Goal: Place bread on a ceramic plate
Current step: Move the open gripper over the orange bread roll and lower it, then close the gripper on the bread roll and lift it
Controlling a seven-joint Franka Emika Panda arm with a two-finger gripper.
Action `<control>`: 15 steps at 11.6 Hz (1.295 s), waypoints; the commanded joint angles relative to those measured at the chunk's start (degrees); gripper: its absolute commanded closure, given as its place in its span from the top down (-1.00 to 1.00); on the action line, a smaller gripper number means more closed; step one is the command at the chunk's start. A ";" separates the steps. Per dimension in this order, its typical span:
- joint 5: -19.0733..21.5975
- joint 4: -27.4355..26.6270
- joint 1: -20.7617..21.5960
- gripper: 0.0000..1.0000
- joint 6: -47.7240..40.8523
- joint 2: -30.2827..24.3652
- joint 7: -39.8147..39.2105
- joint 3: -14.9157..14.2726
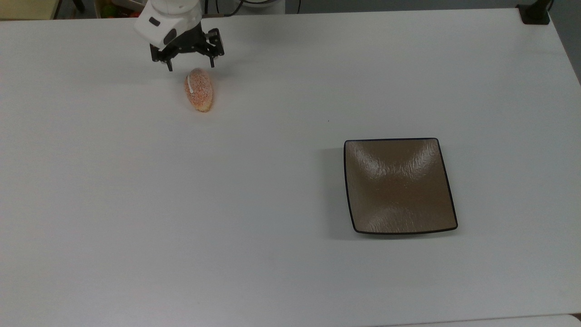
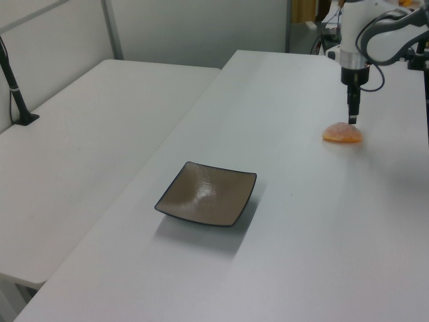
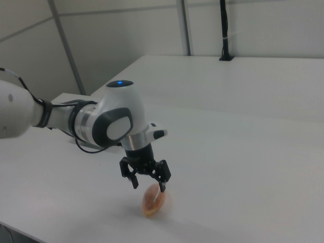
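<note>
hovered: gripper point(image 1: 189, 66) at bread's point(image 1: 199, 89) 12 o'clock, jaws wide, empty; plate point(image 1: 399, 186) well off at 4 o'clock.

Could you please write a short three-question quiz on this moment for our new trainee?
1. True or false: the bread lies on the ceramic plate.
2. Are the jaws of the gripper open or shut?
3. In the top view, the plate lies toward which side of the bread? A) upper left B) lower right C) straight above

Key
1. False: the bread lies on the white table, well apart from the plate.
2. Open: they stand spread just beyond the bread's far end, around nothing.
3. B.
</note>
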 commanded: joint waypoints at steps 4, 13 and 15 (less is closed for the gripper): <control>-0.44 -0.43 -0.36 1.00 5.74 5.84 -0.39 -0.23; -0.44 -0.43 -0.18 -0.28 5.82 7.34 -0.30 -0.23; -0.44 -0.43 -0.27 -0.72 5.65 7.16 -0.21 -0.23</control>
